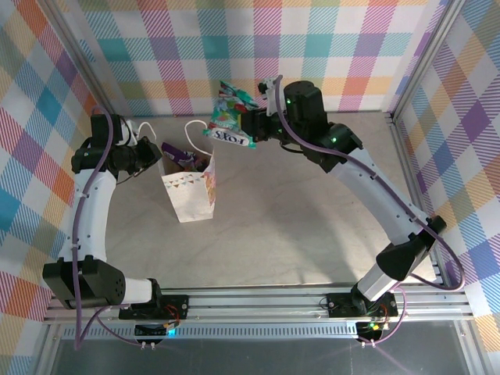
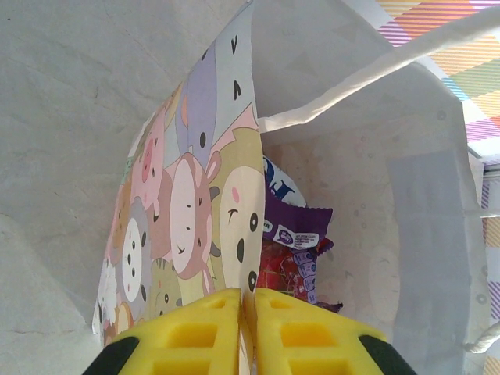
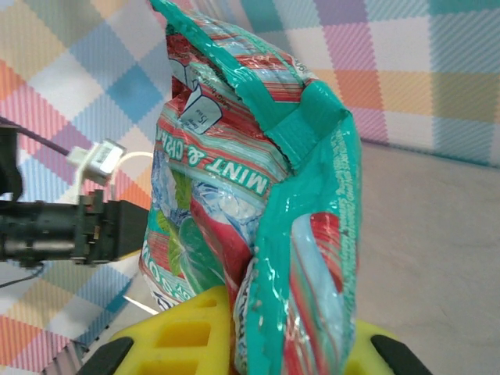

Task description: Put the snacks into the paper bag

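Pastel-checked walls [image 1: 312,47] ring a grey bench [image 1: 297,211]. Left tool [image 2: 247,303] pinches the rim of a white animal-print paper bag [image 2: 195,195]; right tool [image 3: 269,336] clamps a teal foil snack packet [image 3: 258,180] nearby, likely due over the bag's mouth next.

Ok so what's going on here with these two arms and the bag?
The left gripper is shut on the rim of the paper bag, holding it open as it stands on the table. The right gripper is shut on a teal mint snack packet, lifted in the air close to the bag's mouth but not inside yet. A purple packet and a red packet already lie in the bag.
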{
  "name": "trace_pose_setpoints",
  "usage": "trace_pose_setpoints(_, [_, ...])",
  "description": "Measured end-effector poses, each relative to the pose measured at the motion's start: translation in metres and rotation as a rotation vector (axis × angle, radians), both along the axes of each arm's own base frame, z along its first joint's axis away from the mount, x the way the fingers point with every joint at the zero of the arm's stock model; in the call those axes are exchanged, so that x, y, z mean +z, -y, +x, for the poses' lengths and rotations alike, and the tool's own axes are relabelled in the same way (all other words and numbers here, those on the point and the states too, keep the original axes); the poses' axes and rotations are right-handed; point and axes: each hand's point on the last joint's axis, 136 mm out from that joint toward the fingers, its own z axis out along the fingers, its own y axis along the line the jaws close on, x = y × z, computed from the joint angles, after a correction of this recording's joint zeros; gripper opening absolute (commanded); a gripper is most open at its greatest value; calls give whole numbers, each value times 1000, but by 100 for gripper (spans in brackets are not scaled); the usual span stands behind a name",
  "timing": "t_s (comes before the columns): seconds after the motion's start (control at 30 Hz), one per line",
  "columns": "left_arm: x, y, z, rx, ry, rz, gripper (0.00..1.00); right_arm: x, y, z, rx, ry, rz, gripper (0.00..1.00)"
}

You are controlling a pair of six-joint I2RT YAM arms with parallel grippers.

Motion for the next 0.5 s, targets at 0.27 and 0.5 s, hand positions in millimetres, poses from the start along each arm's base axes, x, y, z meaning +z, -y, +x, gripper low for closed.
trace_pose_setpoints(0.27, [0,0,-3,-1,6,0,12,9,-33,-7,114,15,52,17])
trace_pose_setpoints(0.5, [0,0,-3,-1,6,0,12,-4,-66,-11,241,-23,100,18])
